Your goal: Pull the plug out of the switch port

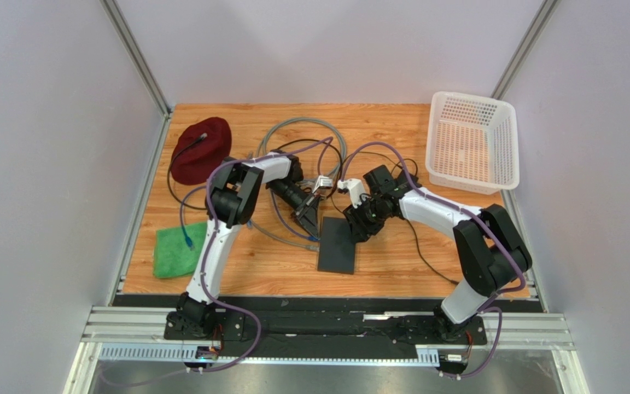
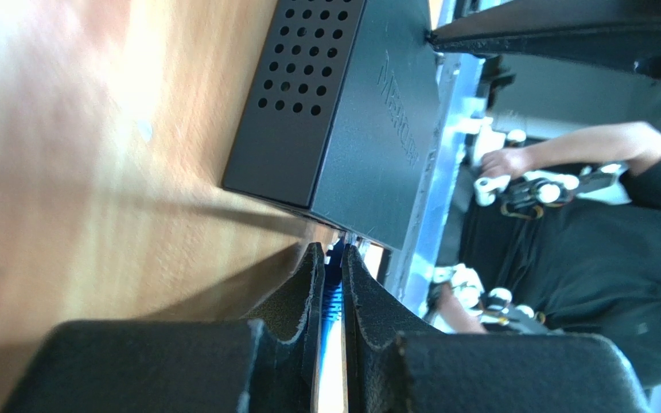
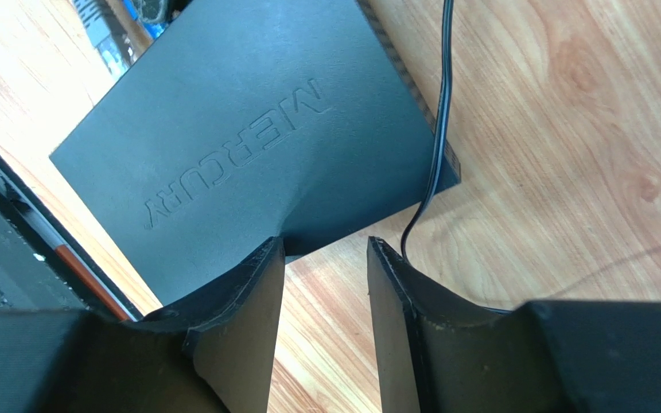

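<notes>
The switch is a flat black box lying on the wooden table; in the right wrist view its top reads MERCURY. My left gripper sits at the switch's far-left corner, shut on the plug, whose blue ribbed boot shows between the fingers. The plug's tip reaches the edge of the switch; the port itself is hidden. My right gripper stands open at the switch's far-right corner. In the right wrist view the right gripper has bare wood in its gap and one finger over the switch's edge.
A thin black cable runs past the switch's corner beside my right finger. A grey cable coil lies behind the arms. A dark red cap and a green cloth sit at the left, a white basket at the back right.
</notes>
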Controlling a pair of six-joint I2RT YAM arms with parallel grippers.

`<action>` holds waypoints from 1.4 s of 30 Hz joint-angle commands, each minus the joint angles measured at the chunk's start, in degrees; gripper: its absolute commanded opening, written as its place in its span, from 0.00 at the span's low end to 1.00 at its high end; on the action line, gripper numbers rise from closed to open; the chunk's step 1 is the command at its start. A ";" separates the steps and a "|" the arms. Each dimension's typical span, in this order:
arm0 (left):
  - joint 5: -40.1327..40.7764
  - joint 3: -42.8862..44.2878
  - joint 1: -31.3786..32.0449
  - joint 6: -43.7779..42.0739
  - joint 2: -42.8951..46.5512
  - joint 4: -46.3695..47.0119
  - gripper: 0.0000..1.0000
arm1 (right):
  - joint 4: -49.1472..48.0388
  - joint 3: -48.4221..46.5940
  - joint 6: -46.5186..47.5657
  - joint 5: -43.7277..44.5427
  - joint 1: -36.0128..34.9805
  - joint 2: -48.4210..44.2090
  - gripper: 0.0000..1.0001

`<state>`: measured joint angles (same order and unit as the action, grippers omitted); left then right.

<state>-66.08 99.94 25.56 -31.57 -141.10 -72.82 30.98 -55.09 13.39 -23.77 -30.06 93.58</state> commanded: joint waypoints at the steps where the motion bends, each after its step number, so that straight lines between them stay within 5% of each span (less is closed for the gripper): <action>1: 5.87 8.68 -0.16 -7.26 -3.30 -9.78 0.00 | 0.57 0.77 1.29 1.97 0.01 0.73 0.44; 5: 8.17 7.84 -0.25 -8.07 -3.66 -11.40 0.00 | 0.48 0.78 1.55 2.32 0.01 0.38 0.44; 11: -0.36 2.11 -0.25 -5.69 -2.69 -9.36 0.00 | 0.92 0.51 2.70 2.68 0.01 -0.15 0.44; 21: 6.14 8.25 -1.13 -7.72 -3.57 -15.69 0.00 | 1.01 0.33 2.96 2.41 0.01 0.11 0.44; 27: 6.49 2.02 -1.57 -3.40 2.14 -5.76 0.00 | 1.01 0.51 3.05 2.59 0.09 -0.42 0.44; 36: 6.41 7.62 -3.68 -9.29 4.85 -12.70 0.00 | 1.18 0.51 3.57 2.94 0.18 -1.12 0.44; 42: 7.63 22.30 -6.13 -4.57 6.45 -13.41 0.00 | 0.92 0.69 4.10 3.29 0.27 -2.00 0.44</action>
<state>-58.06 113.54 21.41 -37.12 -141.40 -78.87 31.07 -55.09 15.22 -23.07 -30.06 93.17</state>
